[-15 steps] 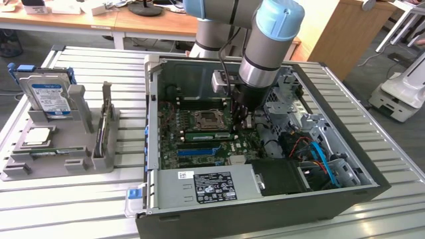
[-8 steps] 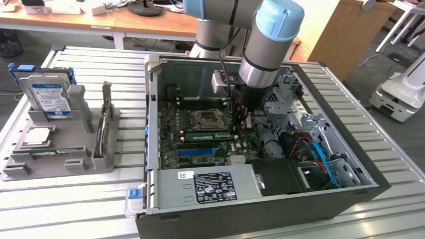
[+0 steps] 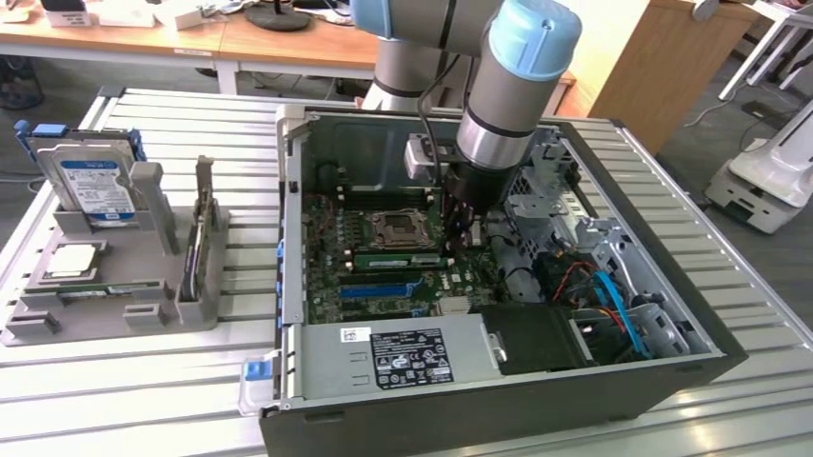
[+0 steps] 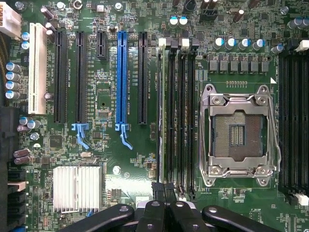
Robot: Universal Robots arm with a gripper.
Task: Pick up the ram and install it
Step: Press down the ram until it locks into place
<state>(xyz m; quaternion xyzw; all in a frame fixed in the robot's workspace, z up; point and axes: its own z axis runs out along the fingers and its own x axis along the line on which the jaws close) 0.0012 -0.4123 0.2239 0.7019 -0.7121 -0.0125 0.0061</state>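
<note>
the ram [image 4: 170, 121] is seen seated edge-on in a memory slot [image 4: 189, 121] beside the empty processor socket [image 4: 239, 135], with the gripper [image 4: 164, 193] clenched directly above it, so the installation is judged nearly or fully done.

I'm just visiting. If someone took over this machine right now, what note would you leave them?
End effector: shut, down inside the computer case, over the memory slots beside the processor socket.
Ram: appears to stand in a slot under the fingertips; whether it is gripped or only pressed, I cannot tell.
Done: ram is at its slot.
Left: confirm it is fully seated and latched.
</note>
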